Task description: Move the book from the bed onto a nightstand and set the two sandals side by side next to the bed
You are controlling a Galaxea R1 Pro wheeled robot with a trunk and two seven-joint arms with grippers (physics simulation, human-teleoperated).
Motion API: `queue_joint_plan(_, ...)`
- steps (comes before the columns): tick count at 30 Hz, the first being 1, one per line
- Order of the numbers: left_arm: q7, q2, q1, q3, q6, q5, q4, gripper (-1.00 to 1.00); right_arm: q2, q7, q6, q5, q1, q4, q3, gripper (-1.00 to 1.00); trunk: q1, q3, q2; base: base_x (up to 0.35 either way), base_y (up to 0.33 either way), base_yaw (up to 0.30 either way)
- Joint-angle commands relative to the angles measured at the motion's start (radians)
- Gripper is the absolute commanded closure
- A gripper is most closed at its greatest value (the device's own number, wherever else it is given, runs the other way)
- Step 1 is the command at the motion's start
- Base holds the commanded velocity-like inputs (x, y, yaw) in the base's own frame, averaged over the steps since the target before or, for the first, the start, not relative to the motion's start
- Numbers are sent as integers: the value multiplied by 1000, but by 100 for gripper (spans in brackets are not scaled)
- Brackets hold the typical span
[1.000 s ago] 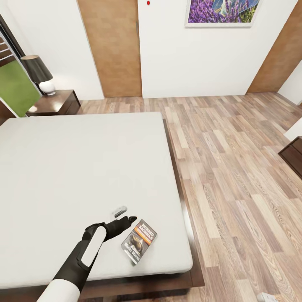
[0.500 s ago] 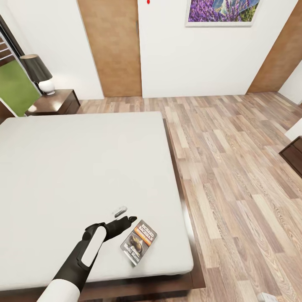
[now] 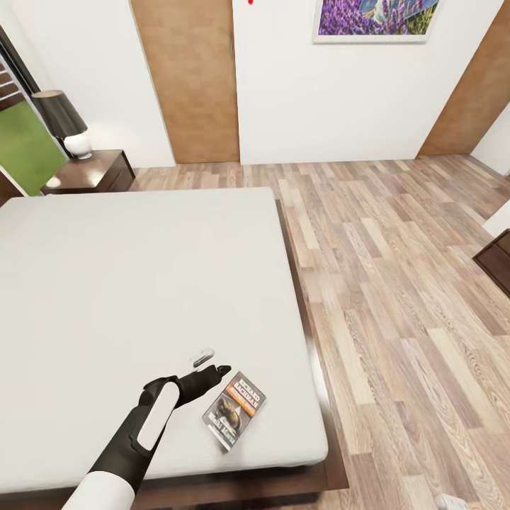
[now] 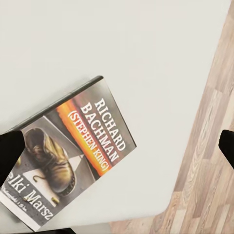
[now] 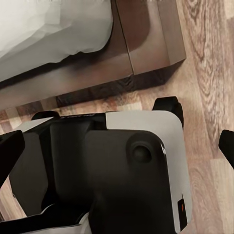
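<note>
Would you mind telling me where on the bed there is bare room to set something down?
Most of the bed is bare: the whole stretch from the lamp-side nightstand down toward the left gripper. The one occupied patch is the near corner by the floor, where the book lies just beside the open gripper fingers.

White walls [image 3: 326,99] enclose the far side of the room. A brown wood-plank floor [image 3: 397,283] runs from the right to the far wall. A brown wooden door [image 3: 188,78] stands at far left-centre; a second brown panel [image 3: 471,92] sits at far right. A framed lavender picture [image 3: 375,20] hangs between them. A black-shaded lamp [image 3: 65,124] stands far left. Dark furniture [image 3: 496,261] shows at the right edge.
</note>
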Motion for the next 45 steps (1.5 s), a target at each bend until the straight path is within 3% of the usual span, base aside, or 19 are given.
queue_joint_plan(1, 10, 0, 0, -1, 4, 11, -2, -100, 0, 4, 3, -2, 0, 1, -2, -100, 4, -4, -8, 0, 0, 0)
queue_joint_plan(45, 10, 0, 0, -1, 3, 11, -2, -100, 0, 4, 3, -2, 0, 0, -2, -100, 173, -142, -316, 0, 0, 0)
